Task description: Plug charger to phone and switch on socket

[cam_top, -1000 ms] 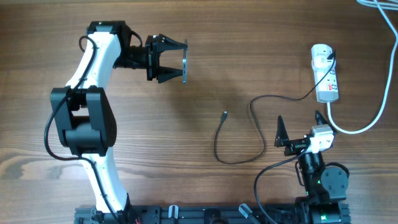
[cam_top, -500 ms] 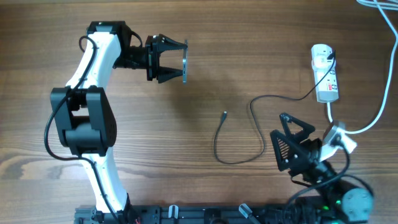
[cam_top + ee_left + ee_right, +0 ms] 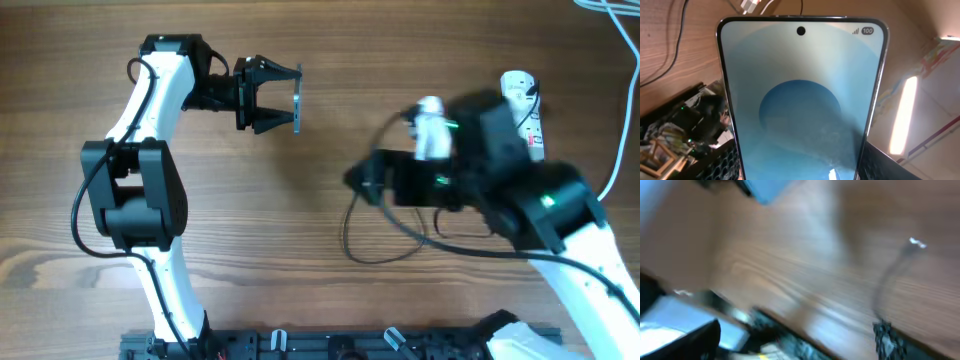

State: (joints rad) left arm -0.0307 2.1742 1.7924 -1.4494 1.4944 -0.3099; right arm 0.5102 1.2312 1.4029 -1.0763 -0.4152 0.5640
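My left gripper point(image 3: 280, 108) is shut on the phone point(image 3: 298, 109), held edge-on above the table at the upper left. In the left wrist view the phone's turquoise-blue screen point(image 3: 800, 95) fills the frame between my fingers point(image 3: 800, 172). The charger is a thin black cable point(image 3: 362, 252) looping on the table; its plug tip shows in the blurred right wrist view point(image 3: 916, 243). My right gripper point(image 3: 362, 185) is open and empty, blurred by motion, right over that tip. The white socket point(image 3: 516, 84) lies at the upper right, partly behind my right arm.
A thicker white cable point(image 3: 625, 120) runs along the right edge from the socket. My right arm point(image 3: 520, 195) stretches high across the right half of the table. The arm bases stand along the front edge.
My right arm has swung up from the front right and reached left across the table, so its gripper is now over the charger's tip. The left arm and phone have not moved.
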